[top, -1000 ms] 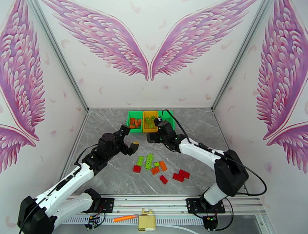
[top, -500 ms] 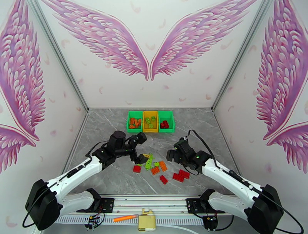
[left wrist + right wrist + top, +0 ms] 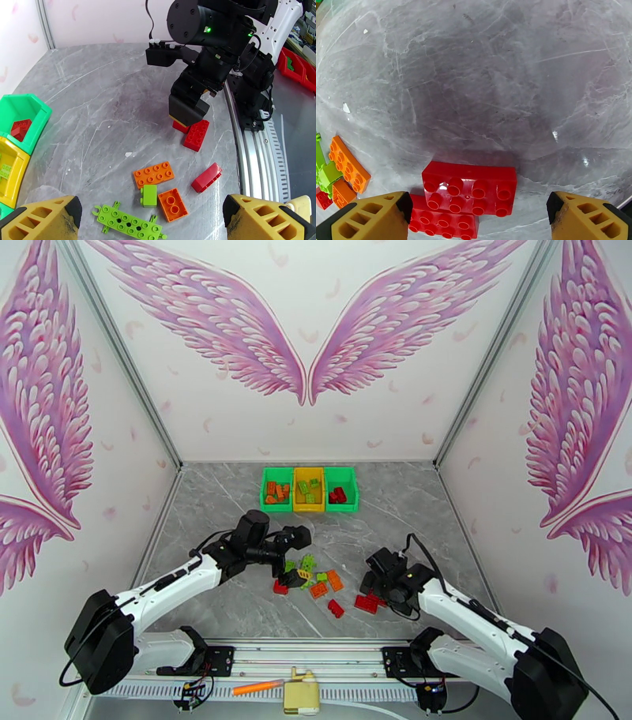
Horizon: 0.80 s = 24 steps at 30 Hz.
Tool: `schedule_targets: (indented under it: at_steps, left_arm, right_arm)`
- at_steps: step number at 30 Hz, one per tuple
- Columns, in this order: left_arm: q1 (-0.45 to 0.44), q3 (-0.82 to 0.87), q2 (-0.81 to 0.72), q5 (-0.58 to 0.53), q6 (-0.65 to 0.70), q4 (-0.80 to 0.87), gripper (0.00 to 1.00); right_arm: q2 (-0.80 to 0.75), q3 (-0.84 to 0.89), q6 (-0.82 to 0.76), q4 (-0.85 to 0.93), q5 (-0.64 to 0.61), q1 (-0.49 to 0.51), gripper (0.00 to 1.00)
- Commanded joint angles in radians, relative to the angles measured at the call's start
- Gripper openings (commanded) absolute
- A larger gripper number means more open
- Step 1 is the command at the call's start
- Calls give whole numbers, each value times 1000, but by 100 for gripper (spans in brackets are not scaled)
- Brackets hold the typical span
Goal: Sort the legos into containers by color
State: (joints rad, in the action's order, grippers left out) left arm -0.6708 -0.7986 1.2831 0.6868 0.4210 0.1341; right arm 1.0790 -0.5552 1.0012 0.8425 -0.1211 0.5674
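Grey marble table [image 3: 213, 500] under winged walls: 3 bins [image 3: 309, 489] sit at the middle of the far edge, holding orange, green and red pieces in turn. About 9 legos [image 3: 319, 590] lie loose toward the near edge. Spread wide, the left hand [image 3: 152, 207] hovers over a green plate [image 3: 128, 223]. The right hand [image 3: 478, 215], also spread, straddles 2 red bricks [image 3: 470, 189]. Picking seems the step in hand. Next, each hand likely needs to drop, pinch 1 piece and carry it to its matching bin.
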Motion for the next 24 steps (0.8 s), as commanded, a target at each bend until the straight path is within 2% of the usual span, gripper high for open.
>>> schedule_targets:
  at_steps: [1, 5, 10, 20, 24]
  left_arm:
    - [-8, 13, -8, -2, 38, 36, 99]
    - [-9, 15, -11, -17, 47, 44, 99]
    - [-9, 16, -10, -21, 51, 41, 99]
    - [-13, 33, -16, -9, 39, 15, 99]
    - [-16, 45, -21, 3, 33, -7, 99]
  right_arm:
    - [53, -17, -28, -27, 26, -8, 95]
    - [121, -36, -50, -38, 30, -6, 94]
    - [159, -39, -66, -69, 44, -7, 86]
    - [191, -95, -148, -38, 2, -9, 64]
    - [189, -150, -213, -35, -36, -9, 64]
